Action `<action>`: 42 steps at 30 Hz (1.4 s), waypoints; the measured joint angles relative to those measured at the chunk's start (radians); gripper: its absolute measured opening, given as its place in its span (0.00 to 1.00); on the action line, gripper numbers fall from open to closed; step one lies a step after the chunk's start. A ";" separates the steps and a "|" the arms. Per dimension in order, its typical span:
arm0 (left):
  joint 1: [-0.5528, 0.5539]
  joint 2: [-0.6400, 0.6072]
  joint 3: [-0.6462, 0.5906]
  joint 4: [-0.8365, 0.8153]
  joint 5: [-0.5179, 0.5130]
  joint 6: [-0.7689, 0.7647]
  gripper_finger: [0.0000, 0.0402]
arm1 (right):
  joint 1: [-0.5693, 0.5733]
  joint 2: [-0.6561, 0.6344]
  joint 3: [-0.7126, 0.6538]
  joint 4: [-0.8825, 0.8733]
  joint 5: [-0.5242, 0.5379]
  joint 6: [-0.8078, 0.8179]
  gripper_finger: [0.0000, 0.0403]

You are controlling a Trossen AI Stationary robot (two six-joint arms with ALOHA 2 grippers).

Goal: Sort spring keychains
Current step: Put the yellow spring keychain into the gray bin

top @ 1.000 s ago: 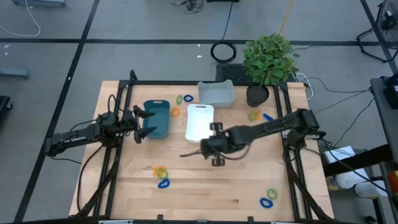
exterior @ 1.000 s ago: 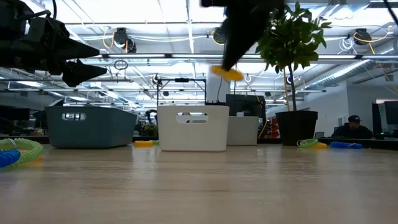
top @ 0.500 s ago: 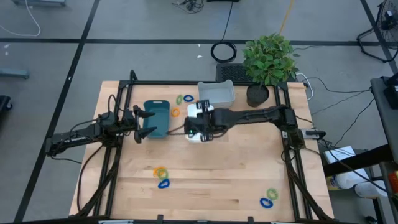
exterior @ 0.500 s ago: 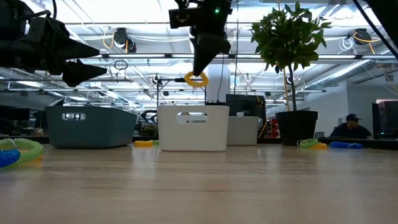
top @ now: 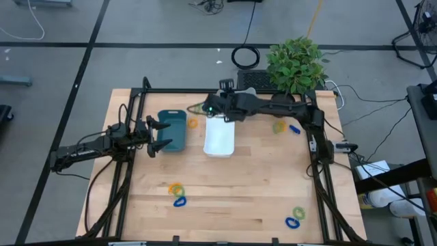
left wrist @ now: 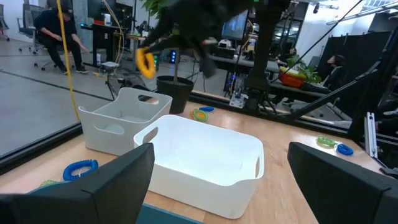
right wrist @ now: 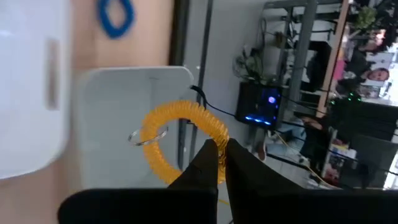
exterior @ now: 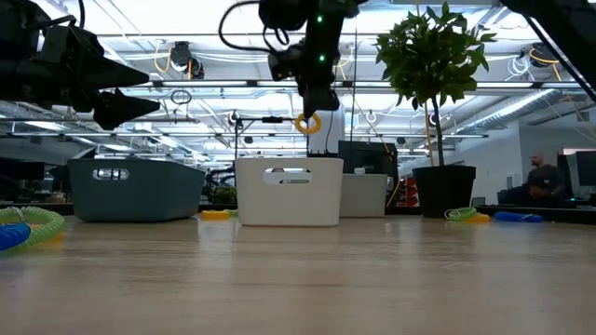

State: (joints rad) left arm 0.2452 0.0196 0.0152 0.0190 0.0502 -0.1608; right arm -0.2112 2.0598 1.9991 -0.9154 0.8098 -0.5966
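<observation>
My right gripper (top: pixel 227 95) is shut on an orange-yellow spring keychain (right wrist: pixel 180 140) and hovers at the far side of the table, above the grey tray (right wrist: pixel 118 99). In the low view this keychain (exterior: pixel 307 122) hangs over the white tray (exterior: pixel 289 191). My left gripper (top: pixel 158 133) waits open beside the teal tray (top: pixel 172 130). Other keychains lie flat on the wood: an orange one (top: pixel 192 124), a green-yellow one (top: pixel 278 126) with a blue one (top: pixel 293 128), a group of three toward the near edge, and a pair (top: pixel 295 218) near right. My right gripper pinches the coil of the keychain at one spot on its loop (right wrist: pixel 208 142) between its two fingertips. The fingers (exterior: pixel 312 104) slant down, coming from the table's right. The loop hangs below and beyond the tips, lifted clear, with its small metal ring (right wrist: pixel 148 137) on the far side.
The white tray (top: pixel 220 137) stands mid-table between the teal and grey trays. A potted plant (top: pixel 293 65) stands at the far right corner. Black frame rails (top: pixel 321 178) run along both table sides. Bare wood lies toward the near edge.
My right gripper has carried the keychain from the middle of the table over the white tray toward the far edge, rising a little and turning at the wrist. It has stayed shut on the keychain, which hangs clear throughout.
</observation>
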 joint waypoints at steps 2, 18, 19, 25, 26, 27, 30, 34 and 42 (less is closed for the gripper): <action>0.000 0.000 0.000 0.000 0.000 0.000 0.94 | -0.031 0.000 -0.001 0.028 -0.002 -0.022 0.00; 0.000 0.000 0.000 0.000 0.000 0.000 0.94 | -0.149 0.119 -0.011 0.148 -0.108 -0.092 0.00; 0.000 0.000 0.000 0.000 0.000 0.000 0.94 | -0.152 0.125 -0.011 0.141 -0.108 -0.093 0.00; 0.000 0.000 0.000 0.000 0.000 0.000 0.94 | -0.162 0.150 -0.012 0.079 -0.216 -0.046 0.00; 0.000 0.000 0.000 0.000 0.000 0.000 0.94 | -0.162 0.148 -0.011 0.070 -0.220 -0.034 0.00; 0.000 0.000 0.000 0.000 0.000 0.000 0.94 | -0.162 0.146 -0.011 0.060 -0.225 -0.024 0.00; 0.000 0.000 0.000 0.000 0.000 0.000 0.94 | -0.162 0.147 -0.035 0.073 -0.235 -0.020 0.00; 0.000 0.000 0.000 0.000 0.000 0.000 0.94 | -0.168 0.148 -0.085 0.091 -0.239 -0.023 0.00; 0.000 0.000 0.000 0.000 0.000 0.000 0.94 | -0.169 0.148 -0.115 0.105 -0.239 0.000 0.00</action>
State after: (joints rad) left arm 0.2452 0.0196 0.0154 0.0189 0.0502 -0.1609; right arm -0.3804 2.2074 1.8839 -0.8104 0.5713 -0.5971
